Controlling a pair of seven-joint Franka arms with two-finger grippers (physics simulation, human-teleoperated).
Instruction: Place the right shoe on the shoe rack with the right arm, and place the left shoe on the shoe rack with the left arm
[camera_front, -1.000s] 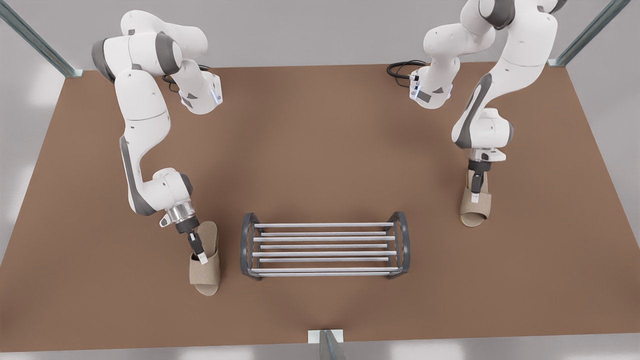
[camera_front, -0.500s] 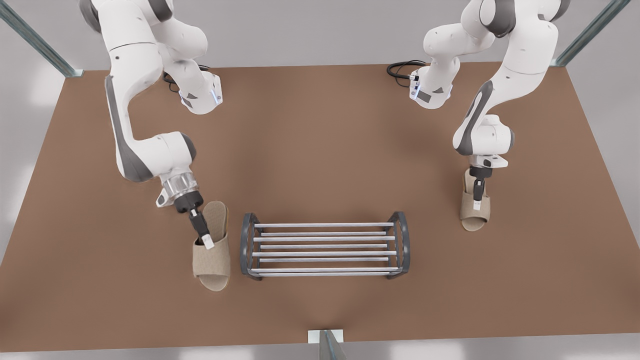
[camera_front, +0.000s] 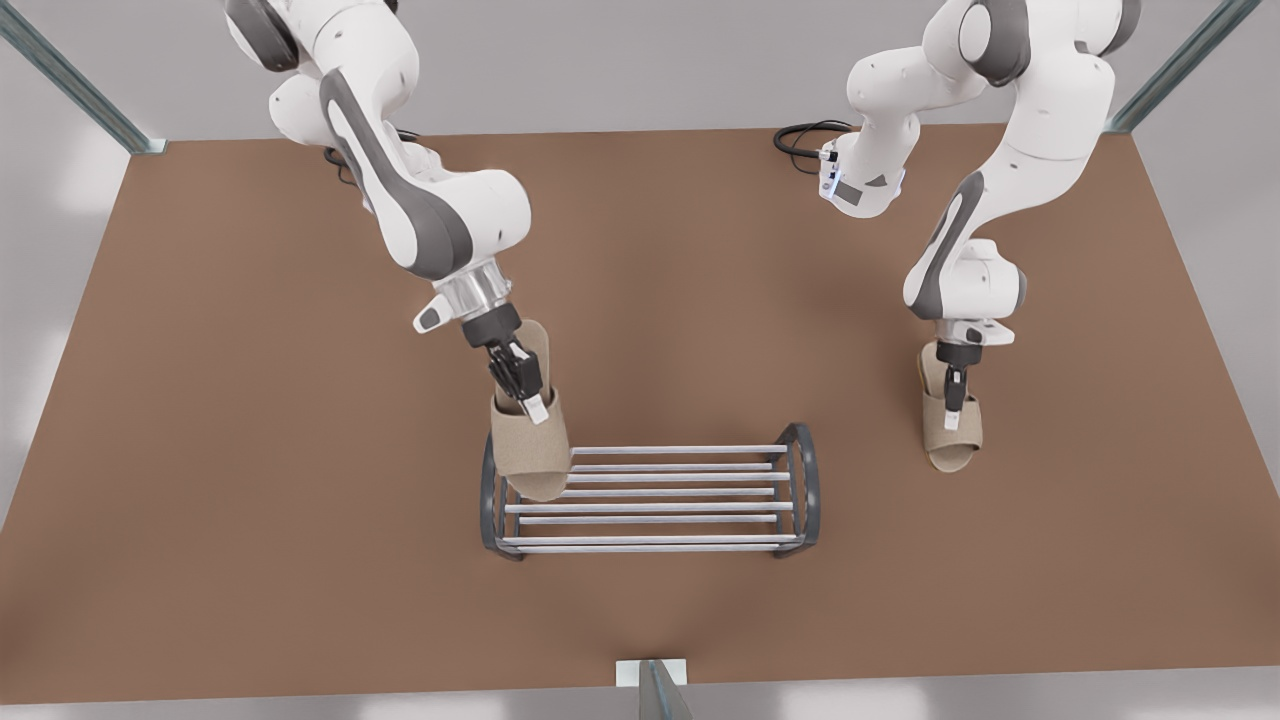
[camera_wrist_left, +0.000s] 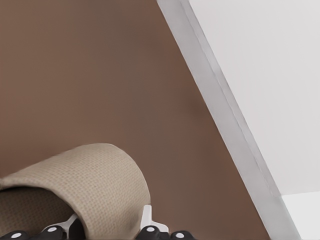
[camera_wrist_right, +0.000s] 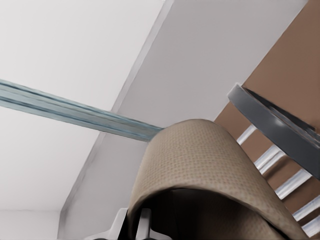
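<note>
The shoe rack (camera_front: 660, 508), silver bars between dark grey arched ends, stands at the table's front middle. My right gripper (camera_front: 525, 388) is shut on the strap of a beige slipper (camera_front: 530, 450), which hangs tilted, toe down, over the rack's end at the front view's left. The right wrist view shows that slipper (camera_wrist_right: 200, 160) close to the rack's arch (camera_wrist_right: 270, 125). At the front view's right, my left gripper (camera_front: 955, 390) is open at the other beige slipper (camera_front: 952, 437), well apart from the rack. In the left wrist view its strap (camera_wrist_left: 100, 180) sits between the fingers (camera_wrist_left: 147, 222).
Black cables (camera_front: 800, 137) lie by the arm base at the back. Metal frame posts stand at the back corners (camera_front: 70, 80), and a bracket (camera_front: 650, 675) sits at the front edge. The brown table (camera_front: 250, 560) ends near the left slipper's side (camera_wrist_left: 235, 135).
My right gripper lifted its slipper off the table beside the rack and carried it toward the front view's right, over the rack's end. The left gripper and its slipper shifted slightly forward.
</note>
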